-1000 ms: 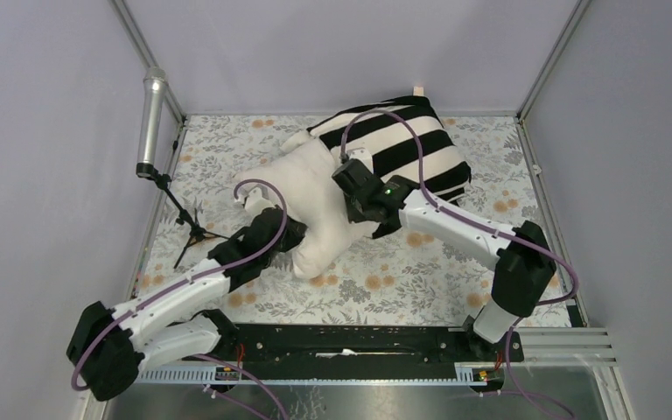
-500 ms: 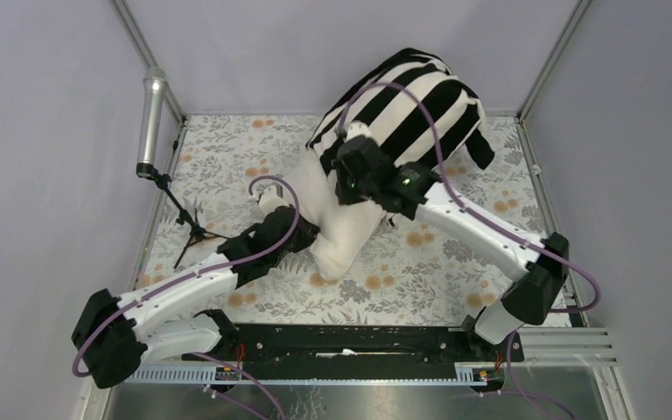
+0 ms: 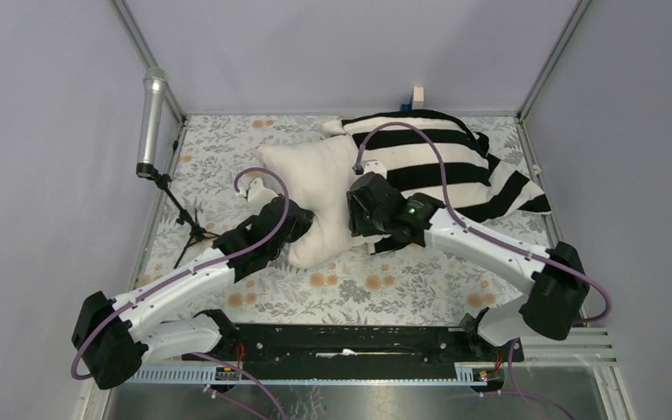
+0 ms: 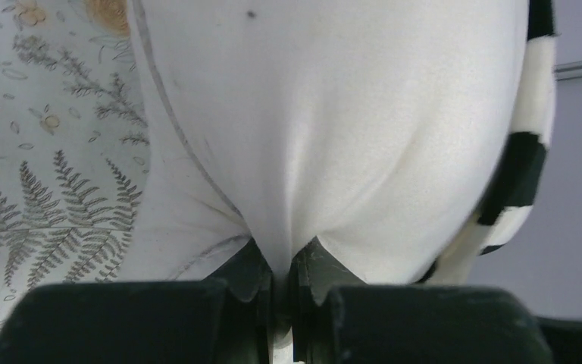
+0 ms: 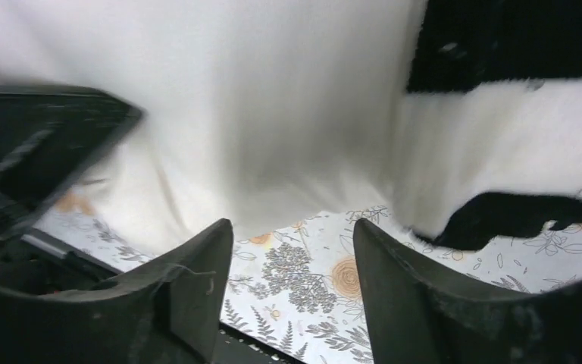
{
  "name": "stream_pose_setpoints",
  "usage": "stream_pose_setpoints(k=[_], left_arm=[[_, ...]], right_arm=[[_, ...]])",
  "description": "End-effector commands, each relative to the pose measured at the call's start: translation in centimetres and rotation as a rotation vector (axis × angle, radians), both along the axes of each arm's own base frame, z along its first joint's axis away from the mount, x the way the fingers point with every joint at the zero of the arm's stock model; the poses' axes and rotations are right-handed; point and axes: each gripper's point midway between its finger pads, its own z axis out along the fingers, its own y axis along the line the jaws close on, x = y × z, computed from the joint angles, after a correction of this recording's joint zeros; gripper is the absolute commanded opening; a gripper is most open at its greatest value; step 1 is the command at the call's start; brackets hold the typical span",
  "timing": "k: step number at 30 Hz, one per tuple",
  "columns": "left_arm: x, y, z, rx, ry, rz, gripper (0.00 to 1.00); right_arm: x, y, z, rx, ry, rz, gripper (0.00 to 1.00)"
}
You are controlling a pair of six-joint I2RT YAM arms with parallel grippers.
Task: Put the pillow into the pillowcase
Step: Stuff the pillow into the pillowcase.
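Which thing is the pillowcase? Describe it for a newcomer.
Look at the floral table cover, far right corner. The pillowcase is the limp cloth there; wide black-and-white stripes set it apart from the plain cream pillow to its left.

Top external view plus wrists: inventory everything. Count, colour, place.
plump off-white fabric pillow: 1, cream, table centre, its right end covered by the striped cloth
black-and-white striped fabric pillowcase: 1, far right of table, limp, spread towards the right edge
floral-print table covering: 1, white with grey leaves and orange flowers, over the whole tabletop
silver cylindrical microphone: 1, far-left corner
black tripod stand: 1, left table edge, under the microphone
small tan block: 1, far edge, behind the pillowcase
left gripper: 1, black, pinching the pillow's near-left edge
right gripper: 1, black, open, at the pillow-pillowcase boundary, holding nothing
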Motion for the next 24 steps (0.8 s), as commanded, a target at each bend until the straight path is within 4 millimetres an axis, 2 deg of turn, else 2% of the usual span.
stream_pose_setpoints(k=[1,2,5,9,11,13,21,24], left_arm=[[1.1,-1.3,1.5,-0.149,-0.051,0.05,0.0],[1.2,-1.1,1.5,-0.142,-0.053,0.059,0.0],[1.4,-0.7,2.0,-0.127,-0.067,0.071,0.0],[1.6,-0.9,2.7,-0.117,-0.076,0.065,0.0],[1.6,-1.0,2.9,-0.118,-0.078,0.06,0.0],[1.6,-1.0,3.0,-0.12,-0.078,0.058,0.0],[1.5,-0.8,3.3,-0.111,-0.086,0.054,0.0],[1.5,-0.7,3.4,-0.102,-0.089,0.053,0.0]], right_arm=[[-0.9,-1.7,5.2,0.104,-0.116,-0.051,0.72],[-1.1,-2.8,4.8,0.088,-0.123,-0.079,0.72],[-2.1,-5.4,2.0,0.047,-0.107,-0.14,0.71],[-3.4,-7.6,-3.0,0.034,-0.063,-0.216,0.6],[-3.3,-8.1,-5.0,0.036,-0.068,-0.248,0.58],[-2.6,-7.9,-6.2,0.04,-0.088,-0.262,0.57],[1.5,-7.7,-8.2,0.009,-0.174,-0.299,0.57],[2.2,-8.0,-10.3,-0.066,-0.152,-0.295,0.57]])
